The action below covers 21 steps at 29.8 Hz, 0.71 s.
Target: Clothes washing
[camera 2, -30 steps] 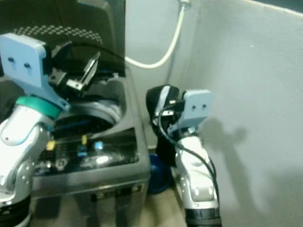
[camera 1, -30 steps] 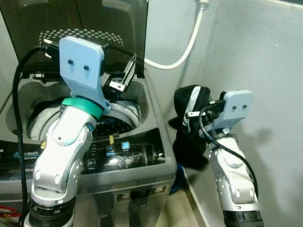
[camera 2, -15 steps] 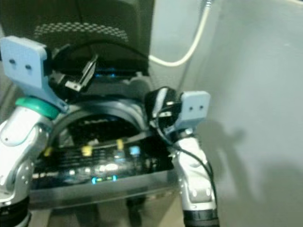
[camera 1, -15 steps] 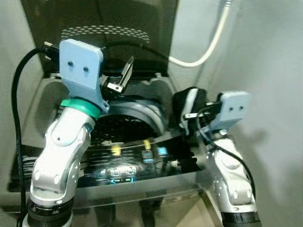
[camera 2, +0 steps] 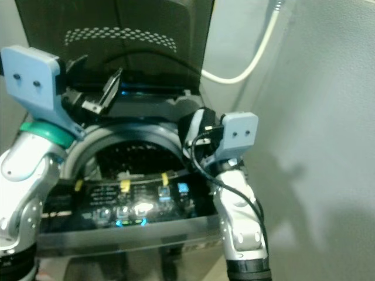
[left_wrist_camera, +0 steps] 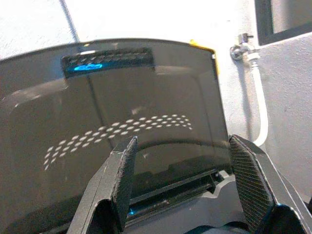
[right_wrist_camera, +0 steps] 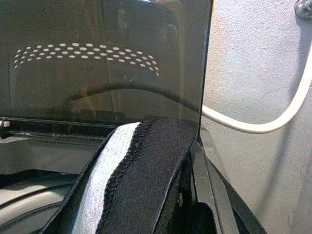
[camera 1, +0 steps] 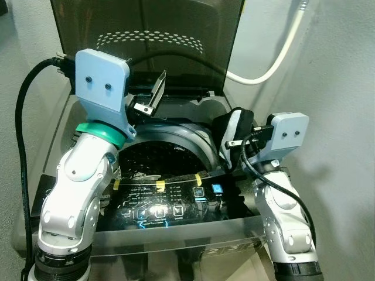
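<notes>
Garment [camera 1: 235, 136], black-and-white, clamped in right end effector [camera 1: 239, 142] beside washer [camera 1: 176, 126] drum; left end effector [left_wrist_camera: 180, 185] spread wide, empty, above it.

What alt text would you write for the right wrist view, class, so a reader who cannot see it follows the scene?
A black garment with a white stripe hangs from the right hand, filling the foreground. Behind it stands the washing machine's raised dark lid, patterned with white dots, and a white hose curves across the pale wall.

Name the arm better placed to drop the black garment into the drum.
Right. Its hand already grips the black garment at the drum's right rim; the left hand is open, holding nothing.
</notes>
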Available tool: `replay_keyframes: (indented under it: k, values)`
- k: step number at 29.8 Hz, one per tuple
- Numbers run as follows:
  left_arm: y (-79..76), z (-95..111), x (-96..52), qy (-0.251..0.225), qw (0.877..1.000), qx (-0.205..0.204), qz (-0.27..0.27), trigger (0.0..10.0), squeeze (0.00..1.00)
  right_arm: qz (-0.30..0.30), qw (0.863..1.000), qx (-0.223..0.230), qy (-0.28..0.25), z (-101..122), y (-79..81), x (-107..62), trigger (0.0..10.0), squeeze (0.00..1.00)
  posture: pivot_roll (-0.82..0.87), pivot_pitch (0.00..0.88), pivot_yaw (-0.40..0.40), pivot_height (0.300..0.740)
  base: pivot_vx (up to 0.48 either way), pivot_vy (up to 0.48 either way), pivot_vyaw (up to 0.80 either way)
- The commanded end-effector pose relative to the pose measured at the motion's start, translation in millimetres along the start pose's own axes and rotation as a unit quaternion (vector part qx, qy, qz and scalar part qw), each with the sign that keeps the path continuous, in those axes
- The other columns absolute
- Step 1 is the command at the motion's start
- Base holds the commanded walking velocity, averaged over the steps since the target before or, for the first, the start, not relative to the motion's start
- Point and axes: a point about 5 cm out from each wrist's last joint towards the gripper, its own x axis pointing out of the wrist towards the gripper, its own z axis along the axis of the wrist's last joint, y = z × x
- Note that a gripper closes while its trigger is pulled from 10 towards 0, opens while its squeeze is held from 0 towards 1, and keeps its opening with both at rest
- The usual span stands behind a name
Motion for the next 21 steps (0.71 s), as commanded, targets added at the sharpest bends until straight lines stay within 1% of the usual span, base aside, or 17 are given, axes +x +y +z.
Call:
replay_keyframes:
  k: [1,2,4,5,6,8,9,10,12,13,14,16,17,18,19,20,21]
  values:
    - [-3.1,1,-1.0,-0.009,1.000,0.011,-0.020,10.0,0.00,0.037,0.999,-0.001,-0.027,11,8.7,5.5,10.0,0.00,0.08,0.020,-0.009,0.740,0.000,0.000,0.00]
    - [-5.9,2,-2.2,-0.016,0.999,0.012,-0.045,10.0,0.00,0.076,0.996,0.004,-0.046,22,16.3,12.2,10.0,0.00,0.07,0.019,-0.006,0.740,0.000,0.000,0.00]
    - [-5.9,2,-2.2,-0.016,0.999,0.012,-0.045,10.0,0.00,0.076,0.996,0.004,-0.046,22,16.3,12.2,10.0,0.00,0.07,0.019,-0.006,0.740,0.000,0.000,0.00]
    - [-9.9,2,-4.8,-0.016,0.997,-0.001,-0.078,10.0,0.00,0.118,0.990,0.016,-0.068,36,24.5,20.4,10.0,0.00,0.07,0.017,-0.007,0.740,0.000,0.000,0.00]
    - [-9.9,2,-4.8,-0.016,0.997,-0.001,-0.078,10.0,0.00,0.118,0.990,0.016,-0.068,36,24.5,20.4,10.0,0.00,0.07,0.017,-0.007,0.740,0.000,0.000,0.00]
    - [-17.1,0,-14.0,-0.004,0.984,-0.069,-0.166,10.0,0.00,0.202,0.969,0.039,-0.137,78,38.3,42.0,10.0,0.00,0.07,0.014,-0.014,0.740,0.000,0.000,0.00]
    - [-17.1,0,-14.0,-0.004,0.984,-0.069,-0.166,10.0,0.00,0.202,0.969,0.039,-0.137,78,38.3,42.0,10.0,0.00,0.07,0.014,-0.014,0.740,0.000,0.000,0.00]
    - [-17.6,-1,-18.0,0.003,0.976,-0.089,-0.198,10.0,0.00,0.224,0.959,0.054,-0.167,97,40.7,50.8,10.0,0.00,0.06,0.013,-0.018,0.740,0.000,0.000,0.00]
    - [-17.6,-1,-18.0,0.003,0.976,-0.089,-0.198,10.0,0.00,0.224,0.959,0.054,-0.167,97,40.7,50.8,10.0,0.00,0.06,0.013,-0.018,0.740,0.000,0.000,0.00]
    - [-17.0,-3,-22.9,0.010,0.968,-0.103,-0.230,10.0,0.00,0.242,0.947,0.069,-0.199,117,41.9,59.5,10.0,0.00,0.06,0.009,-0.021,0.740,0.000,0.000,0.00]
    - [-17.0,-3,-22.9,0.010,0.968,-0.103,-0.230,10.0,0.00,0.242,0.947,0.069,-0.199,117,41.9,59.5,10.0,0.00,0.06,0.009,-0.021,0.740,0.000,0.000,0.00]
    - [-18.8,-4,-33.8,0.018,0.945,-0.137,-0.296,10.0,0.00,0.276,0.921,0.120,-0.245,149,44.4,71.3,10.0,0.00,0.06,0.006,-0.026,0.740,0.000,0.000,0.00]
    - [-18.8,-4,-33.8,0.018,0.945,-0.137,-0.296,10.0,0.00,0.276,0.921,0.120,-0.245,149,44.4,71.3,10.0,0.00,0.06,0.006,-0.026,0.740,0.000,0.000,0.00]
    - [-20.7,-4,-37.2,0.019,0.937,-0.146,-0.316,10.0,0.00,0.287,0.913,0.136,-0.258,159,45.5,74.9,10.0,0.00,0.06,0.006,-0.026,0.740,0.000,0.000,0.00]
    - [-22.0,-4,-38.8,0.018,0.933,-0.150,-0.326,10.0,0.00,0.292,0.908,0.145,-0.263,164,46.1,76.7,10.0,0.00,0.06,0.006,-0.026,0.740,0.000,0.000,0.00]
    - [-22.0,-4,-38.8,0.018,0.933,-0.150,-0.326,10.0,0.00,0.292,0.908,0.145,-0.263,164,46.1,76.7,10.0,0.00,0.06,0.006,-0.026,0.740,0.000,0.000,0.00]
    - [-24.3,-6,-37.3,0.018,0.934,-0.143,-0.327,10.0,0.00,0.302,0.902,0.156,-0.266,168,47.8,78.2,10.0,0.00,0.06,0.002,-0.029,0.740,0.000,0.000,0.00]
